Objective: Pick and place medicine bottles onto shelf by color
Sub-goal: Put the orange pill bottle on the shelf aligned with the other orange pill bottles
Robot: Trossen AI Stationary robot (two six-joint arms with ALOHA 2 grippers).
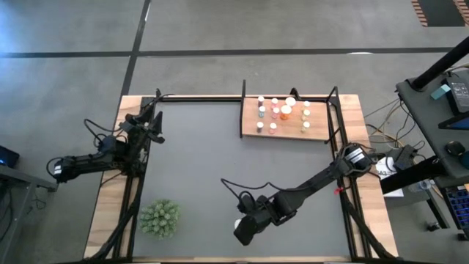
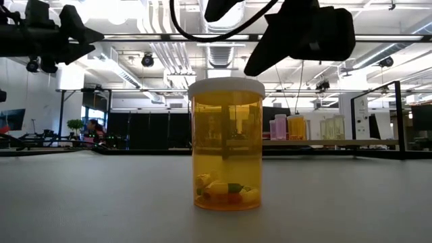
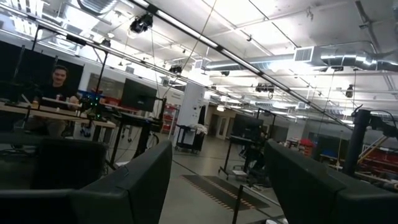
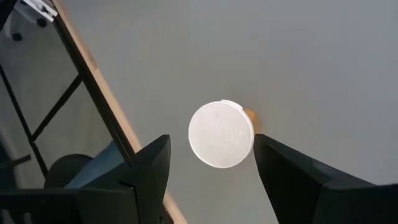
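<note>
Orange bottle: I see one orange medicine bottle [image 2: 227, 144] with a white cap standing upright on the dark grey mat [image 1: 220, 161] near the front of the worktop, well apart from the shelf.
Left gripper: my left gripper [image 1: 152, 121] waits at the mat's far-left corner, raised, fingers [image 3: 134, 186] apart with nothing between them.
Right gripper: my right gripper [image 4: 211, 165] hangs directly over the bottle, fingers spread either side of the cap and not touching it.
Shelf: the shelf [image 1: 287, 132] sits at the far-right edge of the mat with about a dozen bottles already on it.
Step in hand: I judge this as the approach for a pick.
Next move: I would need to lower straight down, keep the cap centred, then close on the body without tipping it.
Writing: I can read no label or brand on the bottle.
</note>
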